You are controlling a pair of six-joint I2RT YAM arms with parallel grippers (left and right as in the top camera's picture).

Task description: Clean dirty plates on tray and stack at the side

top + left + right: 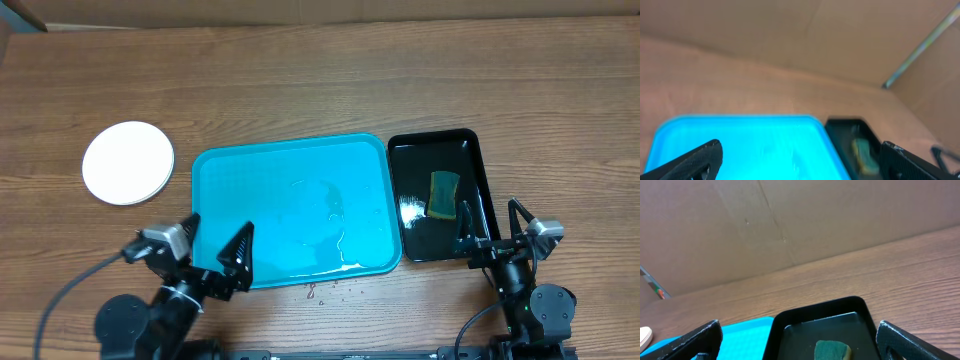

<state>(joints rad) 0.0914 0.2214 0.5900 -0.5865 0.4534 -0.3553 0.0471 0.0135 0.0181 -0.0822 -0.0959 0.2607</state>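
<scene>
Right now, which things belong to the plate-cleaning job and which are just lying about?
Job: plates, off to the side; tray, wet, no plates on it; sponge in the black tray.
Lying about: drops on the table beside the tray.

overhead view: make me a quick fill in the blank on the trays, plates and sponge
1. The sponge lies in the small tray, whose colour is ____.
2. The stack of plates sits on the table, to the ____ of the blue tray.
3. The left tool and the right tool both stand ____.
Missing words: black; left; open.
</scene>
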